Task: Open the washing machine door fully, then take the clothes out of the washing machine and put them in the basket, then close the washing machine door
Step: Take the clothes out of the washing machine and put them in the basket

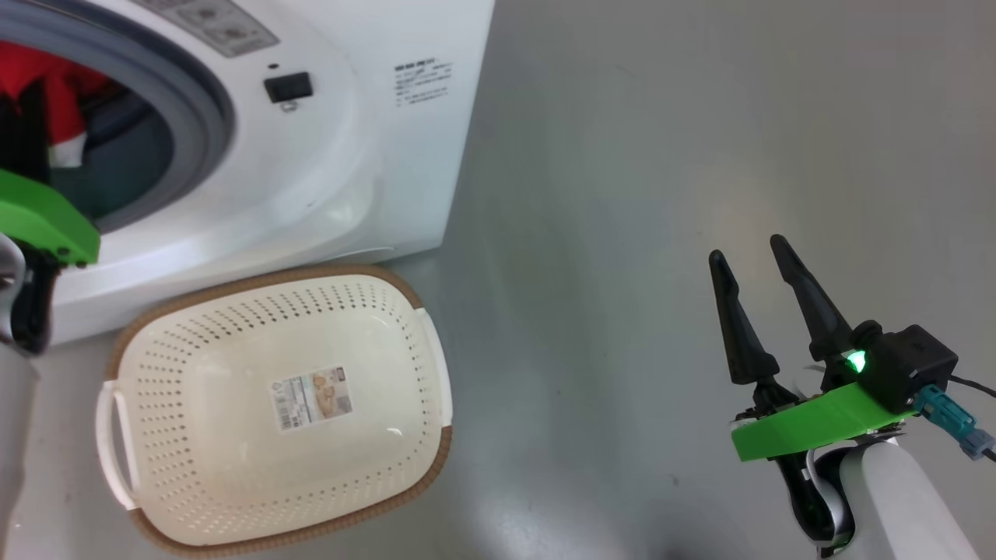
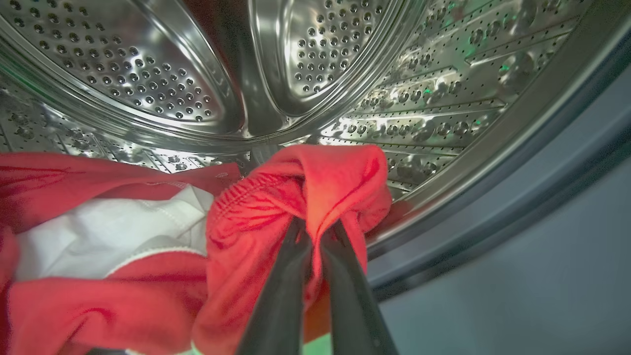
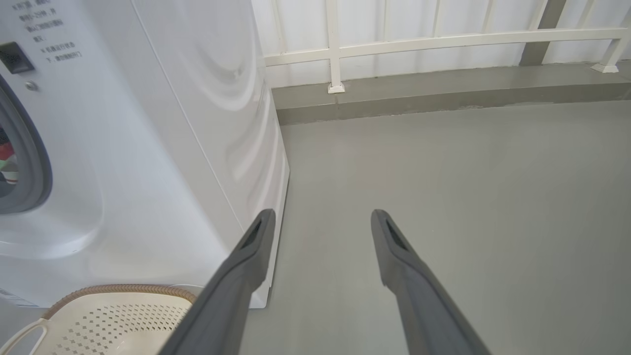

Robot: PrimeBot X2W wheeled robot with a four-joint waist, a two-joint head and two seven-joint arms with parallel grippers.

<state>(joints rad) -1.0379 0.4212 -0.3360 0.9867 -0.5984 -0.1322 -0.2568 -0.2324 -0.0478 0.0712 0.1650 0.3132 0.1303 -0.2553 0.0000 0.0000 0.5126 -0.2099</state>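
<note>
Red fabric with a white patch, the clothes lie bunched low in the steel drum of the washing machine, one fold clamped between the left jaws. The take-out step looks to be in hand. Next, the garment needs drawing out past the grey rubber ring and over the basket just below. The right jaws stand apart, holding nothing.

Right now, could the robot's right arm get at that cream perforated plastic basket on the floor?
Probably yes: the right end effector hangs open over the grey floor, and nothing stands between it and the cream perforated plastic basket.
</note>
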